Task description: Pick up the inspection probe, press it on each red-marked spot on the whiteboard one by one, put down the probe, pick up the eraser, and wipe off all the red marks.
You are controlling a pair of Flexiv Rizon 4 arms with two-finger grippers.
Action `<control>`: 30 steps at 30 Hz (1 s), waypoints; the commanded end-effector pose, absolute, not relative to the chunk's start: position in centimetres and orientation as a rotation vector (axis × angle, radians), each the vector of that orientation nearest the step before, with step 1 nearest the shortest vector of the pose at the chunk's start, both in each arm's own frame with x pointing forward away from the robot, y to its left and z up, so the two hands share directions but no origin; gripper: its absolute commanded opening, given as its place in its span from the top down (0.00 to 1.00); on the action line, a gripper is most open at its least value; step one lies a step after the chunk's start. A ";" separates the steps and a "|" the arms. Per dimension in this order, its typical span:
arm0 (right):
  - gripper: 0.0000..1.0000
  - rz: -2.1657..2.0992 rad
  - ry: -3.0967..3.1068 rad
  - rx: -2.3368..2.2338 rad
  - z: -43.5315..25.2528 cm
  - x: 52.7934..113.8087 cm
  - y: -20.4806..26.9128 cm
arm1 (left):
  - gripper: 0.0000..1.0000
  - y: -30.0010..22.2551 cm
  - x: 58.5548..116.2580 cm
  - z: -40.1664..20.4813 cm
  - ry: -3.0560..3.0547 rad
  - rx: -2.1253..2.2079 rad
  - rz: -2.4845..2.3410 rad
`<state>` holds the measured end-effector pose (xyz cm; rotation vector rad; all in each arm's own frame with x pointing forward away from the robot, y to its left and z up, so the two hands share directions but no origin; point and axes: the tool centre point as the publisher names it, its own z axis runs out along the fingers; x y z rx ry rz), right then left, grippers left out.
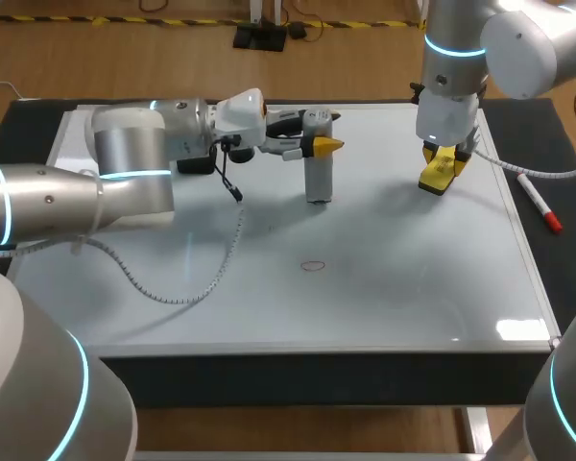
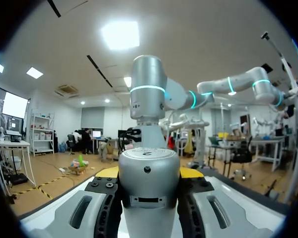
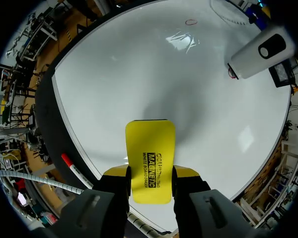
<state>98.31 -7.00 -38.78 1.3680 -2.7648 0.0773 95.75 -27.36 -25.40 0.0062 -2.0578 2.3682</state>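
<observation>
Our whiteboard [image 1: 384, 288] covers most of the desk [image 1: 542, 134]. Our left tool [image 1: 319, 144] is closed around the grey inspection probe [image 1: 318, 181], which stands upright on the board's far middle. Our right tool [image 1: 443, 165] clamps the yellow eraser [image 1: 436, 180] over the far right. A small red mark [image 1: 313, 265] lies near the centre.

A white marker [image 1: 539, 202] with a red cap is lying on the black mat [image 1: 549, 134] at the right, just beside the whiteboard [image 1: 403, 279] edge, red end pointing near; the mat is showing along both left and right sides; a small black box [image 1: 196, 165] is sitting far left, partly hidden.
</observation>
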 end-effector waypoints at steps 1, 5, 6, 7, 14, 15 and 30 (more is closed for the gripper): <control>1.00 0.081 -2.762 1.368 -38.7 98.4 -7.0 | 1.00 -27.6 95.8 -25.5 -2.070 0.010 2.362; 1.00 0.081 -2.762 1.368 -38.7 98.4 -7.0 | 1.00 -27.7 95.8 -25.7 -2.078 0.009 2.359; 1.00 0.081 -2.762 1.368 -38.7 98.4 -7.0 | 1.00 -27.7 95.9 -25.7 -2.080 0.010 2.356; 1.00 0.081 -2.762 1.368 -38.7 98.4 -7.0 | 1.00 -27.7 95.9 -25.8 -2.082 0.009 2.353; 1.00 0.081 -2.762 1.368 -38.7 98.4 -7.0 | 1.00 -27.5 95.8 -26.2 -2.081 0.022 2.346; 1.00 0.081 -2.762 1.368 -38.7 98.4 -7.0 | 1.00 -27.5 95.8 -26.3 -2.081 0.022 2.346; 1.00 0.081 -2.762 1.368 -38.7 98.4 -7.0 | 1.00 -27.6 95.5 -26.5 -2.077 0.011 2.341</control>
